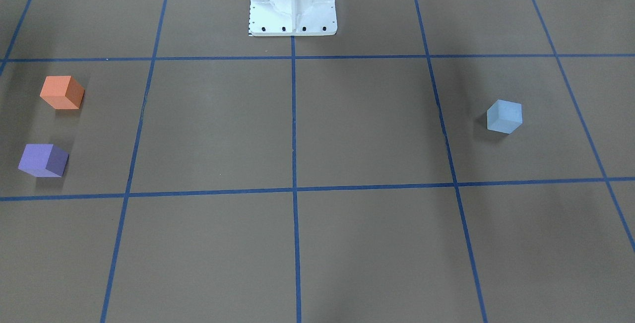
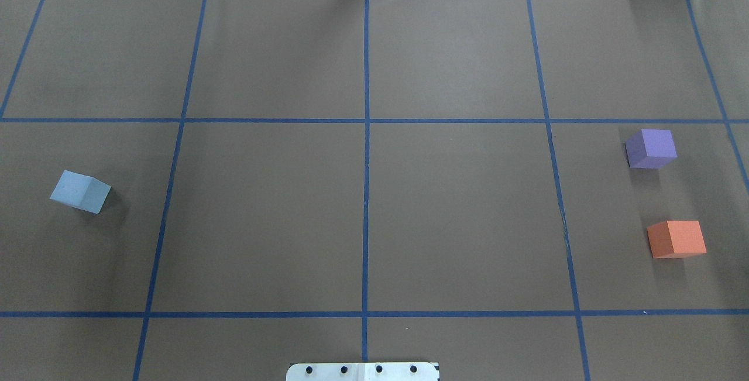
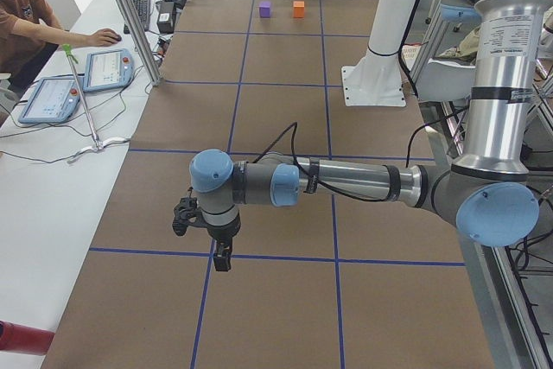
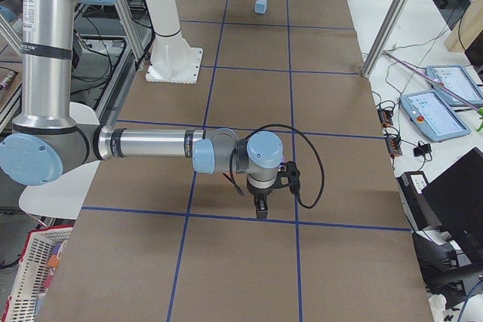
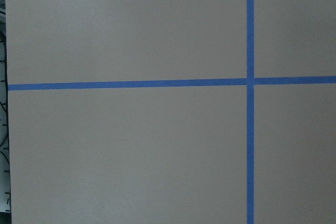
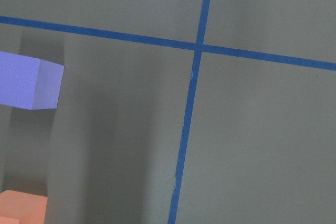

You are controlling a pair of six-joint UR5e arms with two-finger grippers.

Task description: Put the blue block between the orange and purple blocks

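Blue block (image 2: pixel 80 191) sitting far left of bench (image 2: pixel 263 223), nothing gripping it. Purple block (image 2: pixel 650 148) and orange block (image 2: pixel 676 239) sitting far right, gap between them unfilled. Task looking unstarted. Left end effector (image 3: pixel 223 260), right end effector (image 4: pixel 261 209) hanging; opening width: cannot tell.

You'll find the pale blue block (image 2: pixel 80 191), a plain matte cube, resting flat and turned askew at the robot's left end of the surface (image 2: pixel 374 223), well apart from the orange block (image 2: pixel 676 239) and purple block (image 2: pixel 650 148), which sit near each other but not touching at the right end, orange nearer the robot.
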